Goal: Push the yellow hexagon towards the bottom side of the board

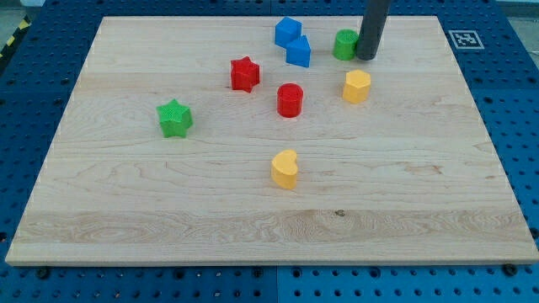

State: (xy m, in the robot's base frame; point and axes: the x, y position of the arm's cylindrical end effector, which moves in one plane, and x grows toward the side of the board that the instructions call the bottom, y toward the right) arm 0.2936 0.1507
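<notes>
Eight blocks are counted on the wooden board (126, 210): two blue, two red, two green and two yellow. The blue pair sits near the view's top, a blue cube (288, 32) touching a blue block (298, 52) just below it. A red star (245, 74) and a red cylinder (290, 99) are found near the middle. A green star (175, 117) lies towards the view's left, and a green cylinder (344, 45) stands at the top right. The rod ends in my tip (365, 57), set just beside that cylinder on its right; no claw is fitted, so nothing is held. The yellow hexagon (356, 86) is placed just below the tip, apart from it. A yellow heart (285, 168) lies lower, near the centre.
</notes>
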